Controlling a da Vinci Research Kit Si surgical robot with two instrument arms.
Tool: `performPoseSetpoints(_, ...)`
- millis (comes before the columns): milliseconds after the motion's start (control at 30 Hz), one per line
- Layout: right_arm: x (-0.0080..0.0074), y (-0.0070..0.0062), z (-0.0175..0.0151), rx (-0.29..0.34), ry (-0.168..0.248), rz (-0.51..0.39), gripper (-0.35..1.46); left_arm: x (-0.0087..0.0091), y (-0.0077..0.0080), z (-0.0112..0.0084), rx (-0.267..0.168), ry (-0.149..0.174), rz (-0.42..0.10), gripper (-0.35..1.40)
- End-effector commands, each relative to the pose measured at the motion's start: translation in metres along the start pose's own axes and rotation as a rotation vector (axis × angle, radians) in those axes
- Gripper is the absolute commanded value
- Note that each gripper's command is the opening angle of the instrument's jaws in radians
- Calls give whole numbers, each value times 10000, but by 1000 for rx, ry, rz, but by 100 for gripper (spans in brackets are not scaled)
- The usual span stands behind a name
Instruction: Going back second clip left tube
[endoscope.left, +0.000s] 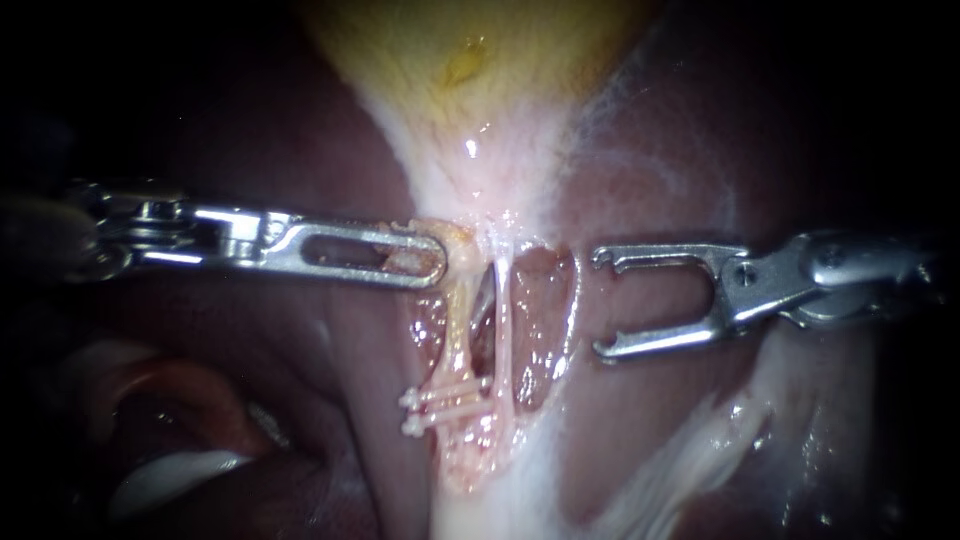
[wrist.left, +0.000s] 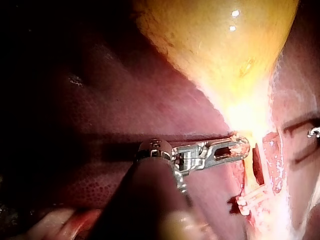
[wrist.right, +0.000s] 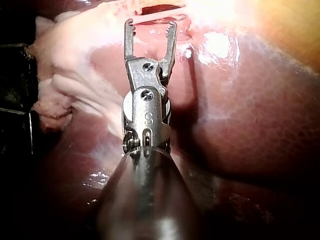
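Nearest the lens: right instrument (endoscope.left: 602, 303), jaws gaping and empty, hovering over liver (endoscope.left: 650, 430) near the right tube (endoscope.left: 503, 330), nothing in between. Opposite, left instrument (endoscope.left: 400, 255), jaws clamped on the gallbladder neck (endoscope.left: 470, 215). Below that grip, left tube (endoscope.left: 460, 320), crossed low down by two white clips (endoscope.left: 445, 405) side by side. Farther back, yellow gallbladder (endoscope.left: 460, 60). Only from the left wrist: pink tissue (wrist.left: 75, 220) beside the shaft. Only from the right wrist: pale frayed tissue (wrist.right: 65, 85) beside the jaws.
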Motion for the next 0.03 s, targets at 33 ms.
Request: performPoseSetpoints(33,0,0,0,1,1,0,50,0,0,0,2,1,0,-35)
